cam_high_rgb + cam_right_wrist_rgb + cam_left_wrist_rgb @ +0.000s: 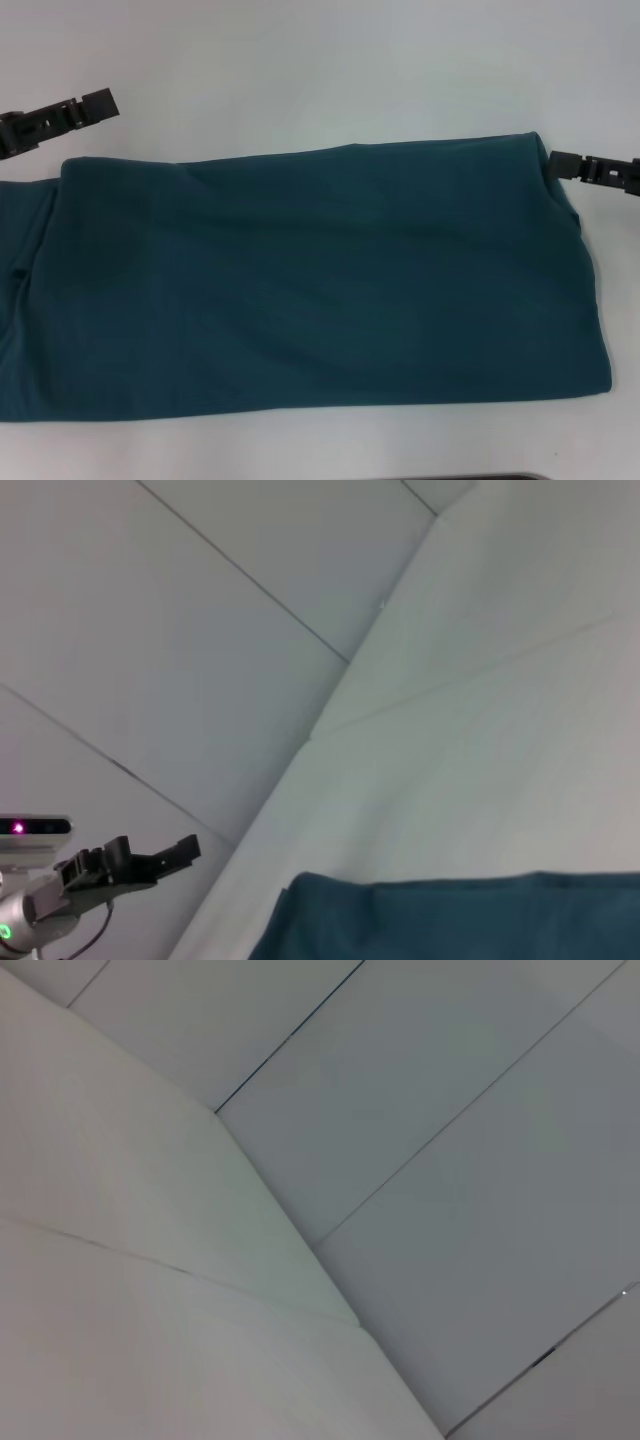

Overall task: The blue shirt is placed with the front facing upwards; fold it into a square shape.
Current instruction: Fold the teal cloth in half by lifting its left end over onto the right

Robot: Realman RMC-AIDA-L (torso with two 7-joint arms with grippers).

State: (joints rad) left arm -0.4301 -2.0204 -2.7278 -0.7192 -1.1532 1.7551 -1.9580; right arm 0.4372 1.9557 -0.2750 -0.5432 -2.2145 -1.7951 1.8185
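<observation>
Right gripper (556, 165) hangs above the far right corner of the blue shirt (310, 280); it grips no cloth. Left gripper (100, 103) hangs clear, nothing held, aperture unclear. Shirt lies folded lengthwise on the table (320, 60). Risk: layers slipping apart. No containers present.

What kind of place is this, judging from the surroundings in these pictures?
Probably a robot lab or test room, not a home. The blue shirt lies on a plain white table, pale wall panels with thin seams stand behind it, and the left gripper and right gripper sit at its far corners.
</observation>
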